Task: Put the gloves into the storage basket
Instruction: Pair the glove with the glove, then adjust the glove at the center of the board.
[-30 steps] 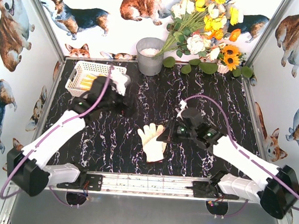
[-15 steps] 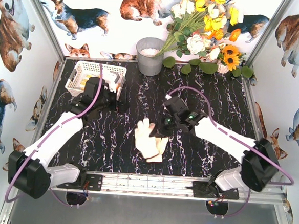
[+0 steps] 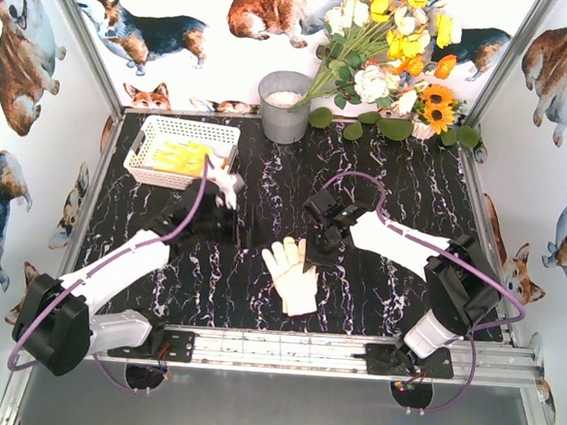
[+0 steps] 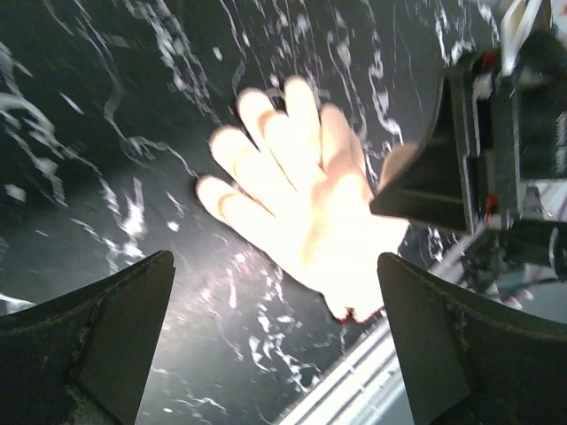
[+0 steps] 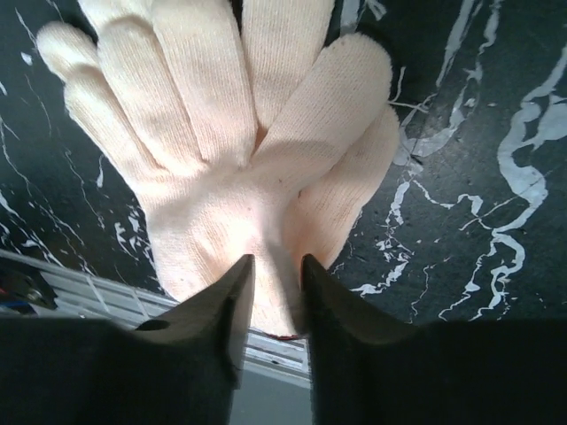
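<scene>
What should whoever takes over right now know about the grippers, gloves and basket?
Left gripper: open, empty, hovering beside the cream glove.
Right gripper: jaws nearly closed, low over that glove; grip unclear.
Cream glove lies flat on the table, between the arms.
Done: yellow glove is in the basket.
Left: cream glove into the basket.

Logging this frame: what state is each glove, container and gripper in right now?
cream glove: lying flat on the table, fingers spread.
yellow glove: inside the storage basket.
storage basket: upright, far left corner of the table.
grey bucket: upright, something white inside.
left gripper: wide open, empty.
right gripper: jaws a narrow gap apart, over the cream glove.
</scene>
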